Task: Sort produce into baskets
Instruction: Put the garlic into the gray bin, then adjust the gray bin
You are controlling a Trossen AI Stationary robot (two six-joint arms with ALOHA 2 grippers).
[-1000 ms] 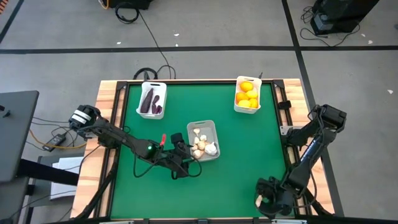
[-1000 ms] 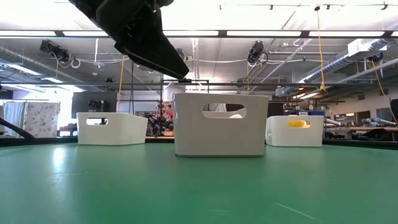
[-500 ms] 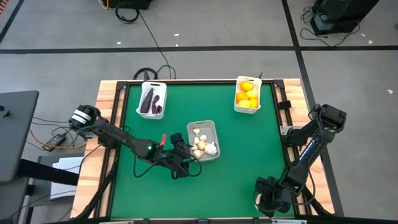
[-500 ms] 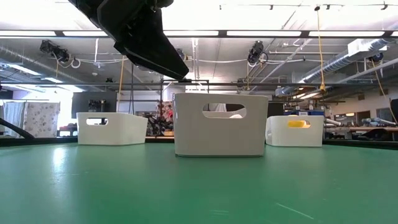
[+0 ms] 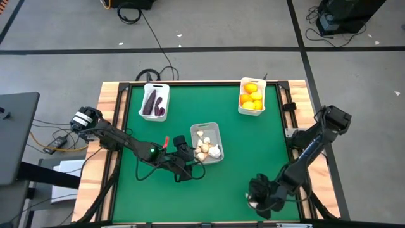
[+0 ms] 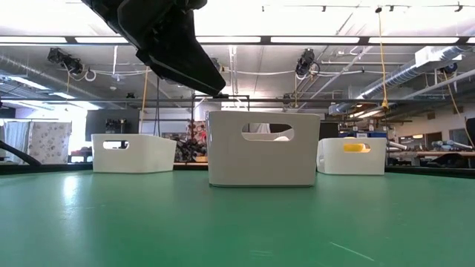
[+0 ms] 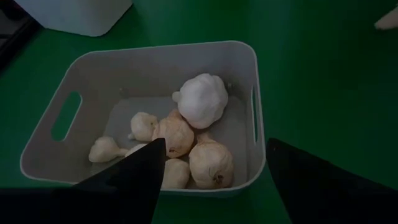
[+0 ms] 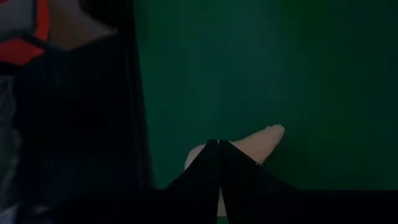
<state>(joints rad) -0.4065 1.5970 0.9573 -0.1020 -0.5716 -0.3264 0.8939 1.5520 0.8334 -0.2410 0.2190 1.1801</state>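
Three white baskets stand on the green table: one with purple vegetables (image 5: 154, 101) at the far left, one with yellow-orange citrus (image 5: 252, 96) at the far right, and one with garlic bulbs (image 7: 186, 134) at the middle (image 5: 193, 130). My left gripper (image 7: 216, 143) hangs open just near-left of the garlic basket, touching nothing. My right gripper (image 5: 254, 197) is down at the table near its near edge, right of centre, shut over a small cream garlic piece (image 8: 264, 138). My right gripper's shut fingertips (image 8: 211, 155) meet over the middle of the cream garlic piece, whose pointed end (image 8: 277, 130) sticks out to one side. The fingers themselves hide the place of contact. The piece is low at the green surface; I cannot tell if it is lifted.
The wooden table frame (image 5: 111, 114) runs round the green mat. In the low view the garlic basket (image 6: 260, 148) stands in the middle, the other two baskets (image 6: 133, 152) (image 6: 352, 156) behind it, and my left arm (image 6: 163, 44) overhead. Green mat lies bare in front.
My right gripper has shifted a little toward the table's left edge along the near edge. My left gripper has kept still over the garlic basket's near side.
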